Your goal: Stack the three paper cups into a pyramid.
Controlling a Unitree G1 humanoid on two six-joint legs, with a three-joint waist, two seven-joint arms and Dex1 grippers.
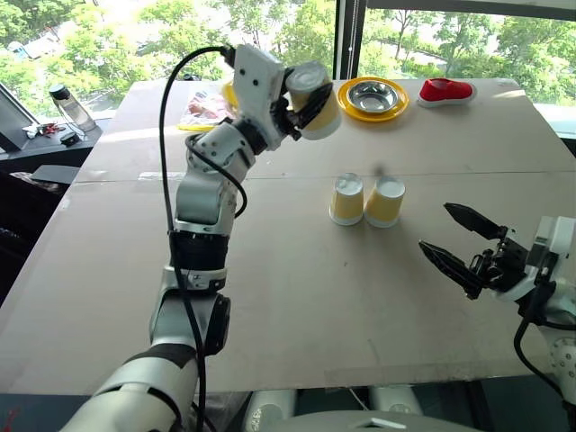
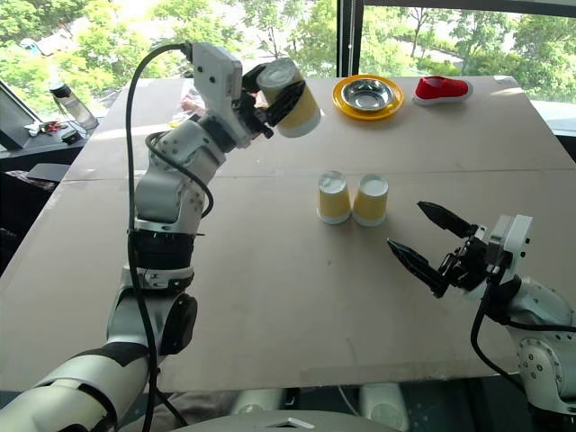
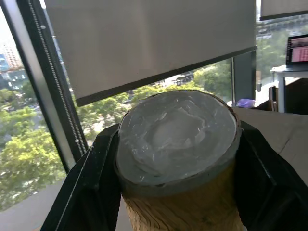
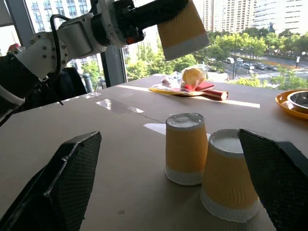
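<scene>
Now, left hand point(image 1: 309, 101): raised high above the bench point(image 1: 270, 297), its black fingers clamped on the sides of a held paper cup point(image 1: 317, 103), the cup tilted.
Standing cups: left cup point(image 1: 346, 199) and right cup point(image 1: 385, 201), both upside down on the bench, just beside each other near its middle.
Right hand point(image 1: 459, 242): fingers spread wide, gripping nothing, low over the bench near the standing pair.
Far edge: yellow plate point(image 1: 373, 98) carrying a steel bowl point(image 1: 373, 94); red object point(image 1: 446, 90) beside it.
</scene>
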